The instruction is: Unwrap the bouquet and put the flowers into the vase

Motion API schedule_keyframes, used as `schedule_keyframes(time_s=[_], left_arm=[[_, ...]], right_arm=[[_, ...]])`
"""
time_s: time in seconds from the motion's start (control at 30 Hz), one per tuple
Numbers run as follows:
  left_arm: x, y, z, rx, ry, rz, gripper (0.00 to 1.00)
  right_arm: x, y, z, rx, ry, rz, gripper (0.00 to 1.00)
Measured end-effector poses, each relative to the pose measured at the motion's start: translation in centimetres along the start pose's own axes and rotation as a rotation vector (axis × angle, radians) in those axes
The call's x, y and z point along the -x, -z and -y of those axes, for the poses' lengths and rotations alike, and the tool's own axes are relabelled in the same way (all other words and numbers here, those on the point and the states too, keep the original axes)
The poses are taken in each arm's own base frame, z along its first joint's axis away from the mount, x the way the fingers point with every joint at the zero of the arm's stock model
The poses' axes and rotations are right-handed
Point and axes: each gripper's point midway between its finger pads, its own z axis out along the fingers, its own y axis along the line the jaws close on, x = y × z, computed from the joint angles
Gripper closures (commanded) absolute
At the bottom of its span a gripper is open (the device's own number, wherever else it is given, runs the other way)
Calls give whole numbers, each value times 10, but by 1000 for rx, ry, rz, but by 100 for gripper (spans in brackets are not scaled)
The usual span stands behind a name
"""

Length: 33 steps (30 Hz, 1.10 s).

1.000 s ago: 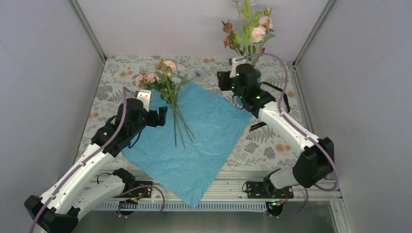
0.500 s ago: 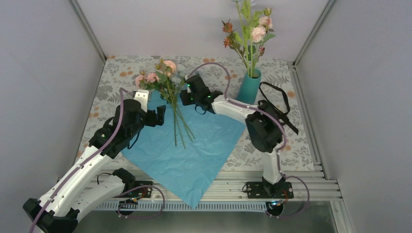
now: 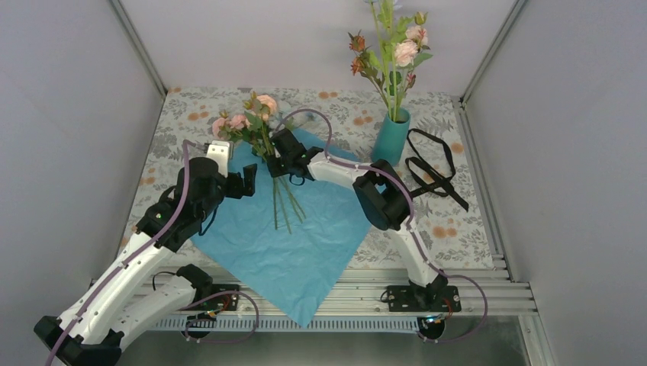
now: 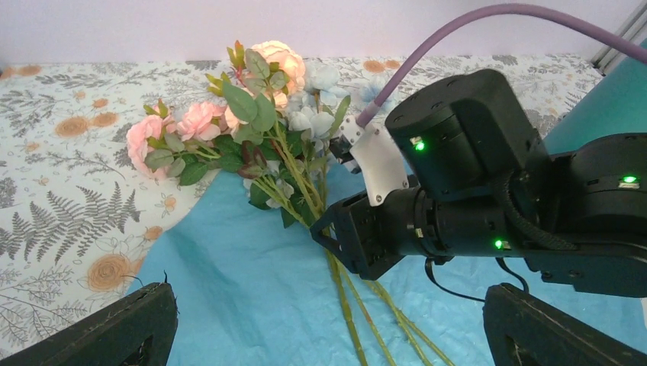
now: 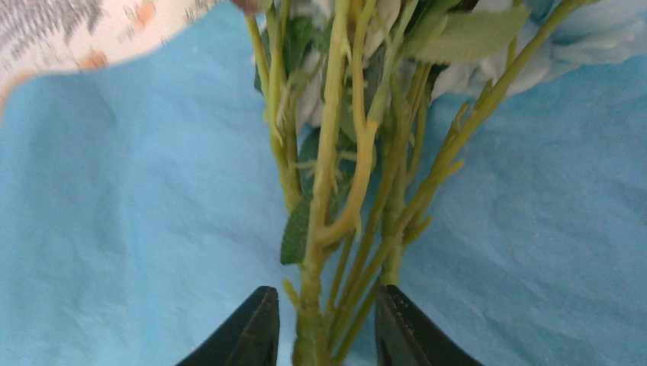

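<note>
The bouquet lies opened out: its blue paper (image 3: 305,221) is spread flat, and the loose flowers (image 3: 263,126) rest on it with blooms toward the back. My right gripper (image 3: 271,165) reaches in from the right and is closing around the green stems (image 5: 336,191) just below the leaves, one finger (image 5: 397,335) against the bundle. The stems still lie on the paper. My left gripper (image 3: 248,180) hovers wide open to the left of the stems, holding nothing. The teal vase (image 3: 391,139) stands at the back right, holding several flowers (image 3: 397,49).
A black strap (image 3: 435,164) lies on the floral tablecloth right of the vase. The paper's near corner hangs over the table's front rail (image 3: 473,293). Grey walls close in both sides and the back.
My right arm swung left from the vase to the flowers on the paper, and its jaws narrowed onto the stems. The left arm barely moved.
</note>
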Motion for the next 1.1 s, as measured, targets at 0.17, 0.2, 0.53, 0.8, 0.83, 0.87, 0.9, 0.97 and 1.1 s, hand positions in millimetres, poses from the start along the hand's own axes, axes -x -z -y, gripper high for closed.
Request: schedule_keyframes(time_s=[0.17,0.2,0.53,0.8,0.83,0.87,0.9,0.97,1.1], left_arm=[[-1,-2,0,2,-2,-7,0],[-2,-3,0,2,-3,-10,0],[-3,-4,0,4,-5,-17,0],[-3,-4,0,4,-5,-17,0],[-3,-4,0,4,-5,-17,0],[-3,-4,0,4,-5,-17,0],[-3,-5,0,5,-5,-18,0],[-4,-5,0,5,-3,-19,0],[-4,-5,0,6,-2,-19,0]], right_arm=[[-12,-7,3,-5,-1,-37,93],[-12,-7,3,-5,4,-37,95],[-8,10,4,-15,2,-20,96],[22,53,-10,24,-6,60,96],[26,60,-12,32,-8,73,96],[28,69,-14,42,-10,88,96],[30,76,-15,48,-12,98,96],[32,95,-17,67,-14,129,96],[42,134,-20,95,4,210,96]])
